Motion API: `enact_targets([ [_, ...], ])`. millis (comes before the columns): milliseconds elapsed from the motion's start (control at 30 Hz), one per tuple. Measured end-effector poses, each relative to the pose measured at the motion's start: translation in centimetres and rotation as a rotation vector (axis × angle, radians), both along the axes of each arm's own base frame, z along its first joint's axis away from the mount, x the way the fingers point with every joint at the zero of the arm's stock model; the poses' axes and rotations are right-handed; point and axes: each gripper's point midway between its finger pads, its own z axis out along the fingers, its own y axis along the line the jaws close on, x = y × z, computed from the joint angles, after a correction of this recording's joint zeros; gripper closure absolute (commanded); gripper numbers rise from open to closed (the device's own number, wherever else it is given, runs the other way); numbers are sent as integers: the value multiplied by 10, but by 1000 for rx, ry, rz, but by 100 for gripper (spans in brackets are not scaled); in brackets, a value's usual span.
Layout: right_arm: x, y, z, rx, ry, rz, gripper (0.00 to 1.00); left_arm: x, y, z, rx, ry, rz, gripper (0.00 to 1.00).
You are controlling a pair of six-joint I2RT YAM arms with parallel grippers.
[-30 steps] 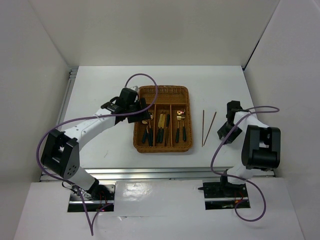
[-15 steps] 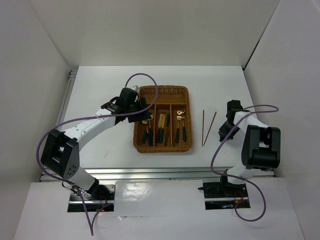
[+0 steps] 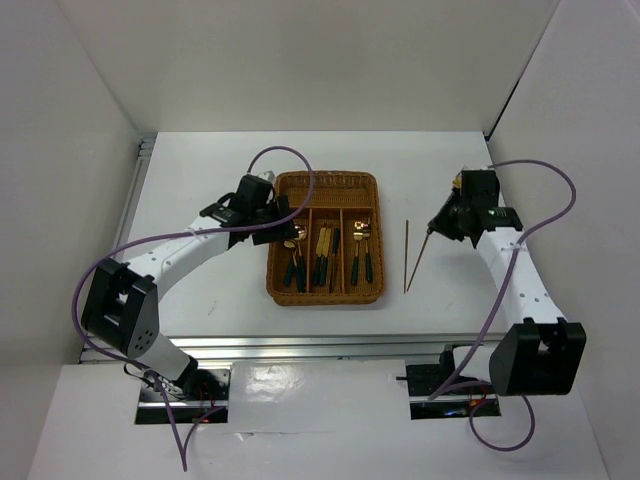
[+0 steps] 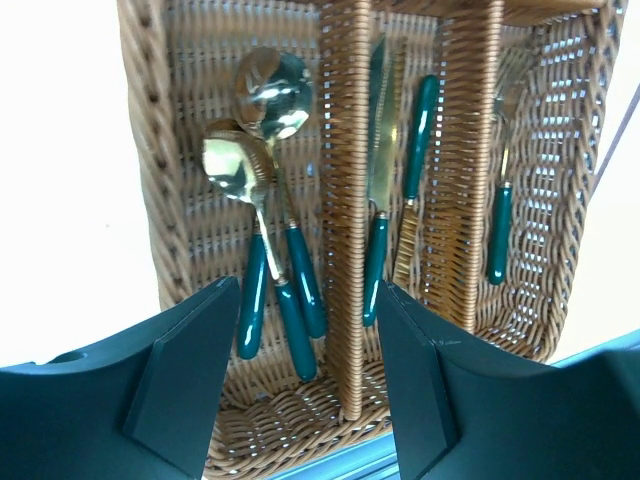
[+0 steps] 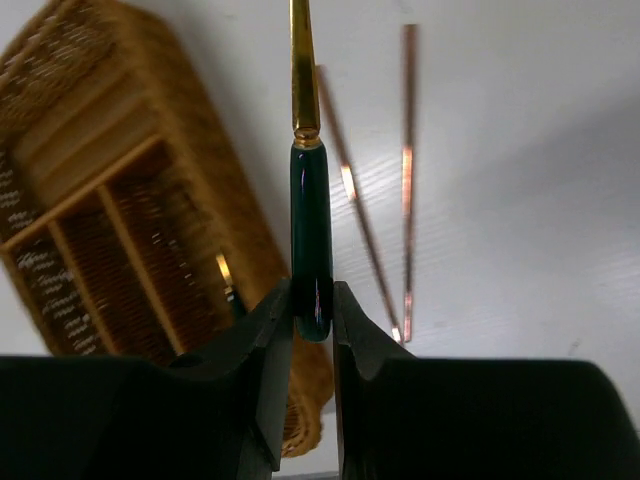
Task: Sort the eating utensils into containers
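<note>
On the left side of the white counter (image 3: pixel 200 180), the left arm reaches over to the brown woven tray (image 3: pixel 372 292). A purple cable (image 3: pixel 290 152) loops above it. The left gripper (image 4: pixel 305 290) hangs over the left slot of the tray with its two fingers (image 4: pixel 190 380) wide apart and nothing between them.

Right under it, in that left slot, lie three gold spoons (image 4: pixel 270 95) with dark green handles. Their bowls point to the far end of the tray. The middle slot holds the knives (image 4: pixel 380 170). Two have their handles at the near end and one has its handle at the far end. The right slot holds the forks (image 3: pixel 361 255).

Just to the right of the tray, two thin chopsticks (image 3: pixel 407 255) lie on the bare counter. One is straight and one leans, and their near ends come close together.

Farther right, the right gripper (image 5: pixel 312 300) is up off the counter, near the far ends of the chopsticks. Its fingers are squeezed tight on the dark green handle of one more utensil (image 5: pixel 310 220). A gold stem runs on from the handle, but its head is cut off at the edge of the wrist view, so it could be a fork, a knife or a spoon.
</note>
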Motion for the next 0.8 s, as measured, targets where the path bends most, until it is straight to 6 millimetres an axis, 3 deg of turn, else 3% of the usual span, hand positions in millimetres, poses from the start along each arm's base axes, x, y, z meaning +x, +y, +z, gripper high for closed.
enact_targets([
  [67, 7, 22, 19, 17, -50, 71, 89, 0, 4, -1, 10, 5, 10, 30],
  [167, 8, 61, 26, 31, -64, 179, 89, 2, 12, -1, 23, 5, 32, 30],
  [300, -2, 128, 12, 36, -11, 351, 89, 2, 20, 0, 42, 6, 57, 30],
  [433, -18, 171, -17, 8, 75, 443, 89, 2, 28, -1, 61, 10, 79, 30],
  [567, -30, 187, -36, -24, 122, 468, 82, 2, 34, -1, 78, 11, 97, 30],
  [800, -48, 176, -74, -68, 218, 443, 81, 3, 39, 4, 81, -1, 110, 30],
])
